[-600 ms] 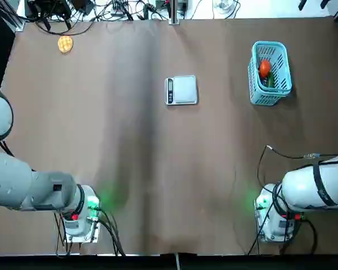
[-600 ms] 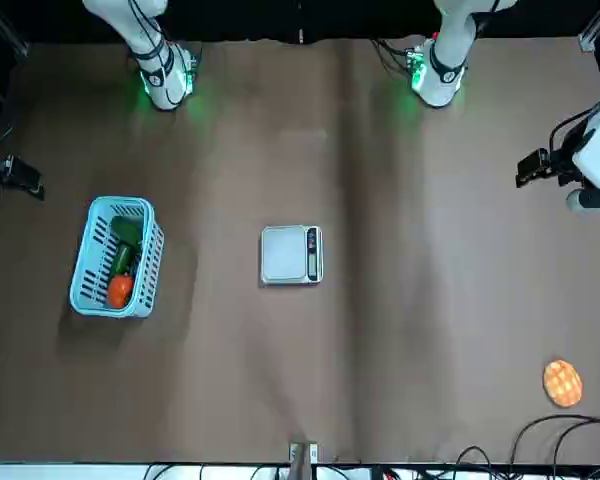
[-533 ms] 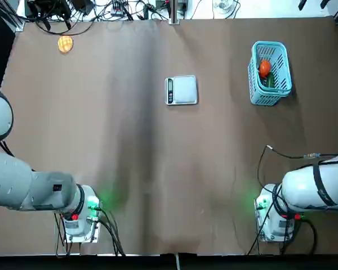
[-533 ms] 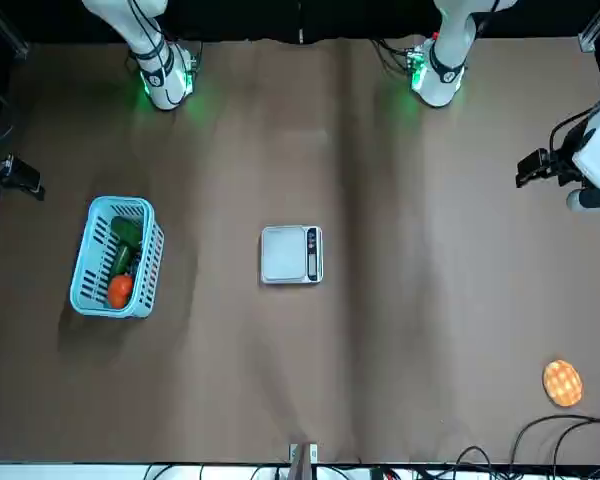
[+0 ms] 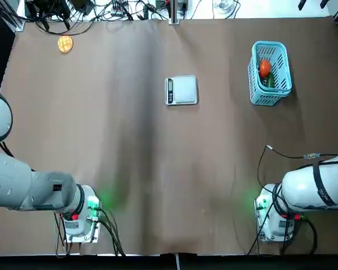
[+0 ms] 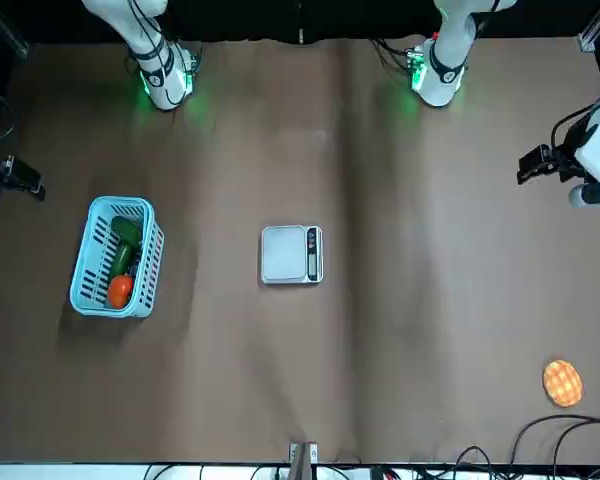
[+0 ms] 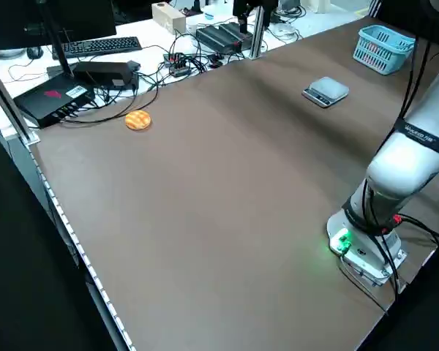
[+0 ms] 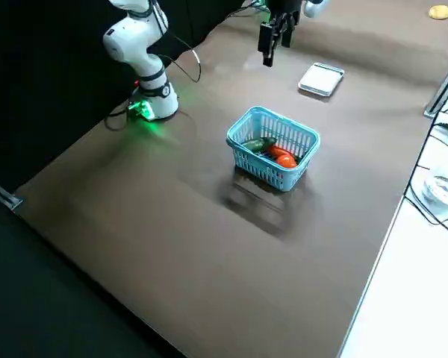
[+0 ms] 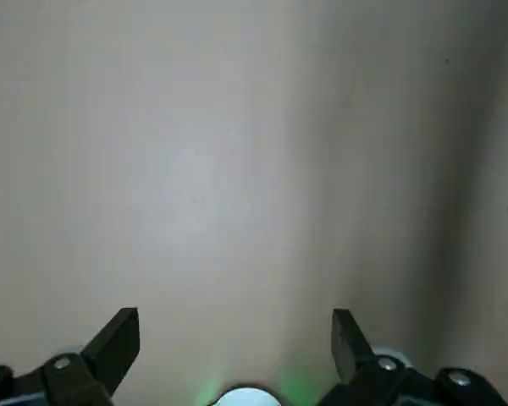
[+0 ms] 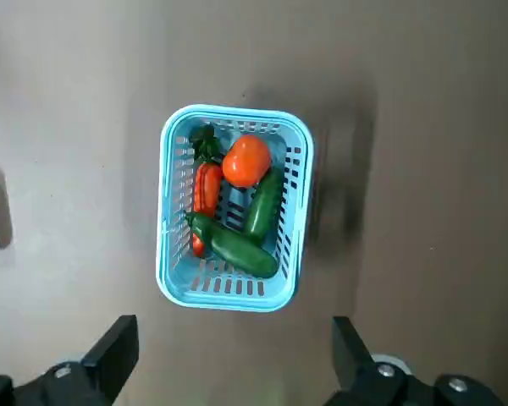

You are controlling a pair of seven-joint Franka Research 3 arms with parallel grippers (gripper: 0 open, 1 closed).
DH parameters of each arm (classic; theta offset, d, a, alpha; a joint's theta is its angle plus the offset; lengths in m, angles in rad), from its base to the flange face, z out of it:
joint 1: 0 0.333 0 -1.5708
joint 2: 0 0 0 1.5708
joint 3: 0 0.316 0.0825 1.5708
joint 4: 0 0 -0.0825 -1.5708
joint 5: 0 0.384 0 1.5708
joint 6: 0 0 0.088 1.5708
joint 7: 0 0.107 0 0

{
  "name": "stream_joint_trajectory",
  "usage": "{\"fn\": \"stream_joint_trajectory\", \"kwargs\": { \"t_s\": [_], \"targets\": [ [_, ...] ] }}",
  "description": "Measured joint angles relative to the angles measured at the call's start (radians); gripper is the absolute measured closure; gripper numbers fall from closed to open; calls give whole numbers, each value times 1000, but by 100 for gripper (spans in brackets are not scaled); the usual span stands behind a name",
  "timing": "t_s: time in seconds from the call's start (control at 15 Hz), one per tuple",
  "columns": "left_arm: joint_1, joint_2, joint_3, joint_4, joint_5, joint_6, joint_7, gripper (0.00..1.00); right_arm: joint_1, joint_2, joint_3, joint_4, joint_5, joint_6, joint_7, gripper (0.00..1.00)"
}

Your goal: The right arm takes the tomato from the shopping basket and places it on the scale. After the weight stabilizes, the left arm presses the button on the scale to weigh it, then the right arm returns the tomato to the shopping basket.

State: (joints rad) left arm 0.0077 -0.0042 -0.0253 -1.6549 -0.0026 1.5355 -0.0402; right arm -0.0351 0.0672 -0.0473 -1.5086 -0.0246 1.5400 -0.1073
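The tomato (image 5: 264,68) lies in the light-blue shopping basket (image 5: 280,90) at the far right of the table, among green vegetables. Looking down from the right wrist, the tomato (image 10: 245,161) sits at one end of the basket (image 10: 176,254). My right gripper (image 10: 234,347) hangs open and empty high above the table, short of the basket; the front view catches it at the table's edge (image 6: 20,182). The scale (image 5: 181,90) is bare in the middle of the table. My left gripper (image 9: 234,347) is open over bare table, raised at the left side (image 6: 528,168).
A round yellow-orange waffle-like item (image 5: 65,44) lies at the far left corner. Cables and equipment line the far edge (image 5: 118,8). Both arm bases (image 5: 79,216) (image 5: 276,216) stand at the near edge with green lights on.
The left arm has barely moved. The basket, the tomato, the scale and the right arm have not moved.
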Motion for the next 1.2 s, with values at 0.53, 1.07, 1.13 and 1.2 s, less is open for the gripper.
{"fn": "stream_joint_trajectory", "kwargs": {
  "t_s": [0.53, 1.07, 1.13, 1.2],
  "targets": [
    [45, 0, 7, 0, 1, -11, 4, 0, 3, 29, 3, -127, 3, 214, 0, 0],
    [22, 15, -5, -1, 22, -11, 287, 0, 26, 67, 6, -481, 26, 699, 95, 0],
    [20, 18, -6, -1, 22, -10, 340, 0, 25, 81, 5, -523, 26, 758, 116, 0],
    [20, 20, -11, -1, 22, -8, 385, 0, 23, 98, 3, -556, 26, 806, 157, 0]
  ]
}}
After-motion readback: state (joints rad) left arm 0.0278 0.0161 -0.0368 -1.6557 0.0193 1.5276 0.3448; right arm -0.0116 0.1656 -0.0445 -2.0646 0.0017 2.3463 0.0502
